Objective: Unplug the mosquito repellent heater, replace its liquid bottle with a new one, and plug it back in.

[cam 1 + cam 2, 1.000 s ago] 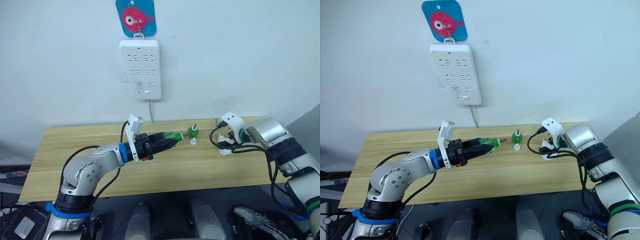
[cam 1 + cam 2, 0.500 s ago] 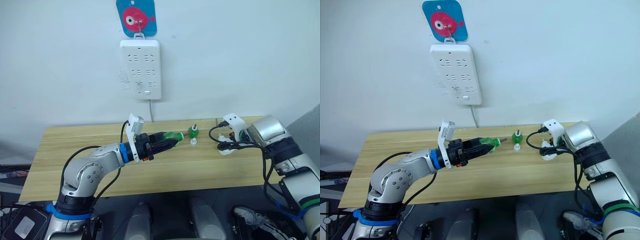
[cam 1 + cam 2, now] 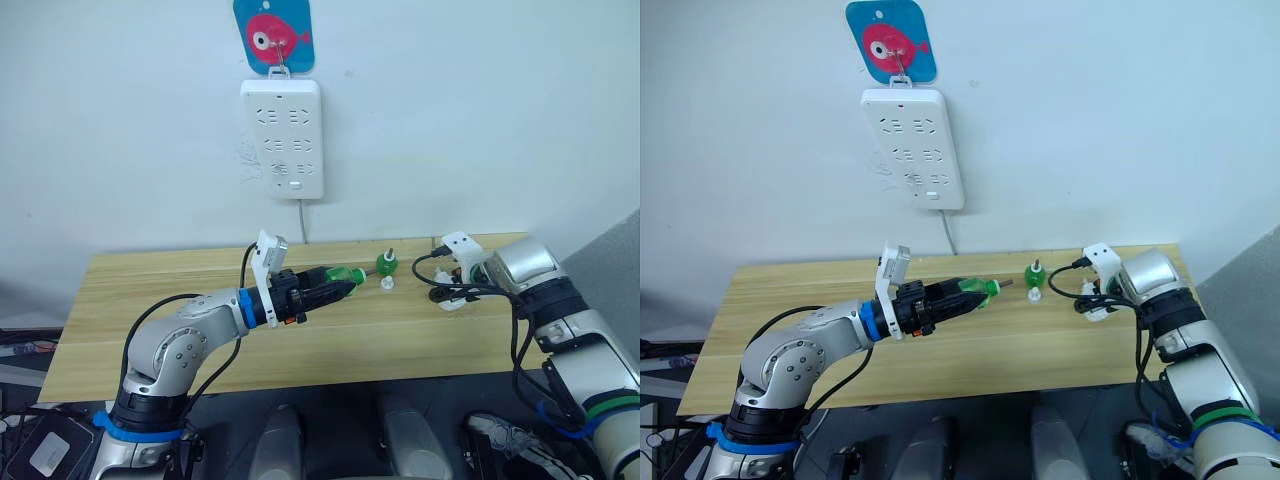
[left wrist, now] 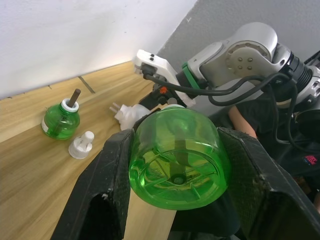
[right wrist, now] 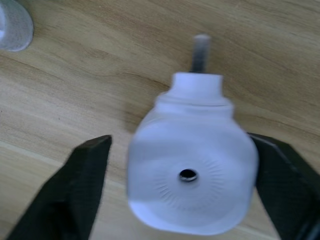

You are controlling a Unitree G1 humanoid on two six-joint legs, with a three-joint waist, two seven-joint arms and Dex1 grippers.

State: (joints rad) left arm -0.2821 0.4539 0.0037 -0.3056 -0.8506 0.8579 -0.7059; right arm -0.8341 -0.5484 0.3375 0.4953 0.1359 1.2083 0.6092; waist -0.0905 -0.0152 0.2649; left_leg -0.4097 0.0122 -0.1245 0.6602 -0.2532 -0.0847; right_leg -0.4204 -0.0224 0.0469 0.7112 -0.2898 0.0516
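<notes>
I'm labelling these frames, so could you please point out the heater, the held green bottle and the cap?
heater (image 5: 192,175), right wrist view, on its vented face.
held green bottle (image 4: 175,157), left wrist view, on its base.
cap (image 4: 81,146), left wrist view, on its side.

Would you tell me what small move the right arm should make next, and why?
Probably close the right gripper on the mosquito repellent heater. Its jaws stand open on either side of the heater, which lies on the table, while the left gripper already holds a green bottle. The heater likely needs a firm hold before that bottle can go in.
</notes>
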